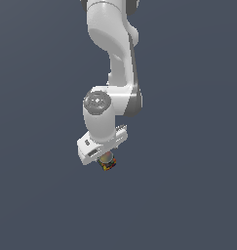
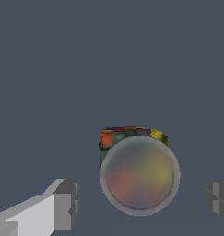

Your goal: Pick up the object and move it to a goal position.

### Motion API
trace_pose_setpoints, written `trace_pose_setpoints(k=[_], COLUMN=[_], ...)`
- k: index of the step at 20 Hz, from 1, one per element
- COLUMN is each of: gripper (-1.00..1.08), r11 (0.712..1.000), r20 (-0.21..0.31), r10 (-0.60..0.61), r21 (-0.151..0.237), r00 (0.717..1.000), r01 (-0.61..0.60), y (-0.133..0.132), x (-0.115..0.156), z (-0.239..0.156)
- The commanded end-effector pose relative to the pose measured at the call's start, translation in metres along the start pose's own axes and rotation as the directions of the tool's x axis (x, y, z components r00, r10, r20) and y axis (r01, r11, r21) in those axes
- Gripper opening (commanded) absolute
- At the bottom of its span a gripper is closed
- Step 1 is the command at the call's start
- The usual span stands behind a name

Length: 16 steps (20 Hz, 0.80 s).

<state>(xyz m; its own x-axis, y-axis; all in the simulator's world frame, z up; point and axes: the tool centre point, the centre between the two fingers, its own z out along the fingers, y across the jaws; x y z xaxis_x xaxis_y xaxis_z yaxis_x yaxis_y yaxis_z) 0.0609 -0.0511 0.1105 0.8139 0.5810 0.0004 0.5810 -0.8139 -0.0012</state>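
Observation:
The object [image 2: 140, 175] is a small squat box with a grey-tan round top and dark sides speckled red, yellow and green. In the wrist view it stands between my two fingers, with a gap on each side: one finger [image 2: 65, 203] and the other finger [image 2: 218, 199] do not touch it. My gripper [image 2: 142, 201] is open around it. In the exterior view the object [image 1: 109, 165] peeks out just under the white hand, and my gripper [image 1: 107, 162] is right over it, fingers mostly hidden.
The flat dark grey-blue floor [image 1: 188, 195] spreads out on all sides. The white arm [image 1: 117, 58] reaches down from the top of the exterior view.

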Motion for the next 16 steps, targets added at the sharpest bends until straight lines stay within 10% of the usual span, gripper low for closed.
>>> trace_pose_setpoints(k=[1,16], gripper=[1.0,1.0], r11=[1.0,1.0], r20=[0.0,0.0], r10=[-0.017,-0.022], r21=[-0.001,-0.001], r00=[1.0,1.0], r01=[0.017,0.022], y=[0.002,0.002], x=[0.0,-0.001], z=[0.002,0.044])
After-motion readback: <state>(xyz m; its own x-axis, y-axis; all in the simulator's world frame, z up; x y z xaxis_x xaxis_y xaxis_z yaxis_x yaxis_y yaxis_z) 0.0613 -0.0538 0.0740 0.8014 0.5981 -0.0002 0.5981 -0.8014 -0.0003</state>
